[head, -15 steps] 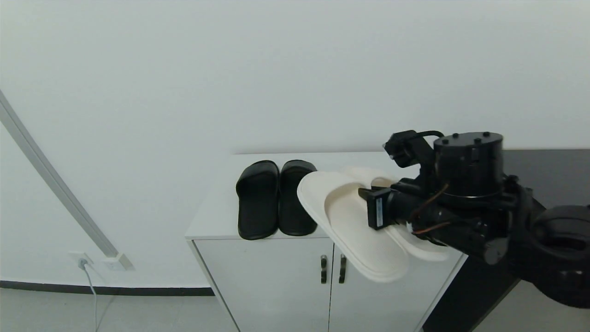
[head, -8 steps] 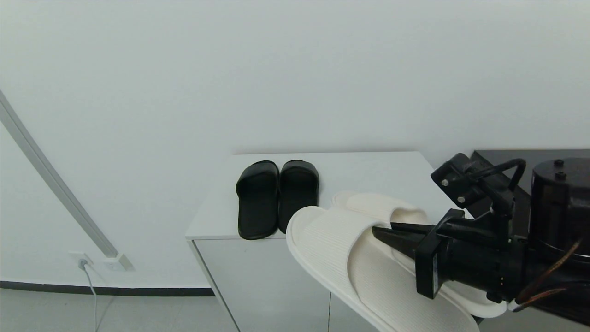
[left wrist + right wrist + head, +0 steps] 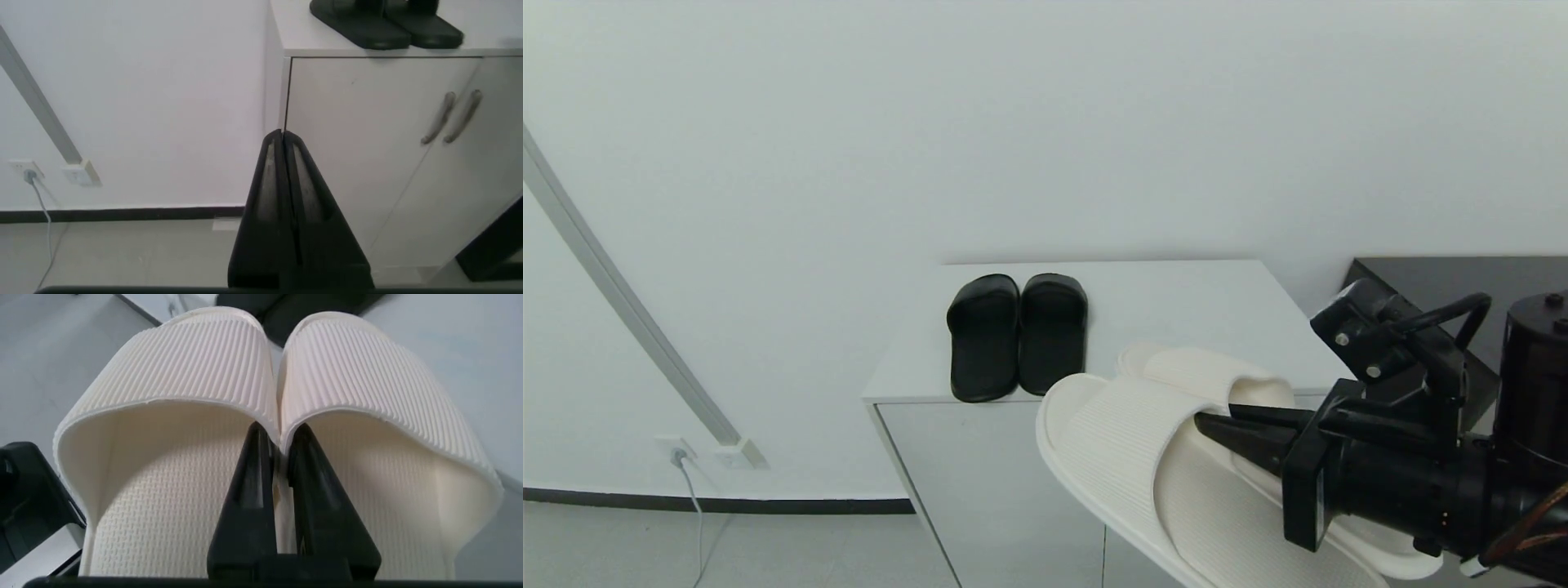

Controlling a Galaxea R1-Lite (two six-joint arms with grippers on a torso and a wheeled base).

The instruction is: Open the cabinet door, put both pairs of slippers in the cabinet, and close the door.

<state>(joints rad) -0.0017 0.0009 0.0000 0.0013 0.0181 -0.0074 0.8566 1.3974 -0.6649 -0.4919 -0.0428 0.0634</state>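
Observation:
My right gripper (image 3: 1217, 425) (image 3: 278, 449) is shut on the pair of white slippers (image 3: 1143, 465) (image 3: 270, 416), one finger inside each, pinching their inner edges together. It holds them in the air in front of the white cabinet (image 3: 1013, 482), above the level of its top. The black slippers (image 3: 1017, 335) (image 3: 384, 16) lie side by side on the cabinet top. Both cabinet doors are closed, their two handles (image 3: 453, 114) meeting at the middle. My left gripper (image 3: 283, 147) hangs shut and empty, low and to the left of the cabinet.
A white wall stands behind the cabinet. A grey slanted strip (image 3: 613, 294) runs down it to a wall socket (image 3: 674, 449) with a cable. A dark surface (image 3: 1454, 286) adjoins the cabinet on the right. Grey floor lies to the left.
My right gripper has carried the white slippers toward me, in front of the doors. The head camera has shifted a little. The black slippers stayed put.

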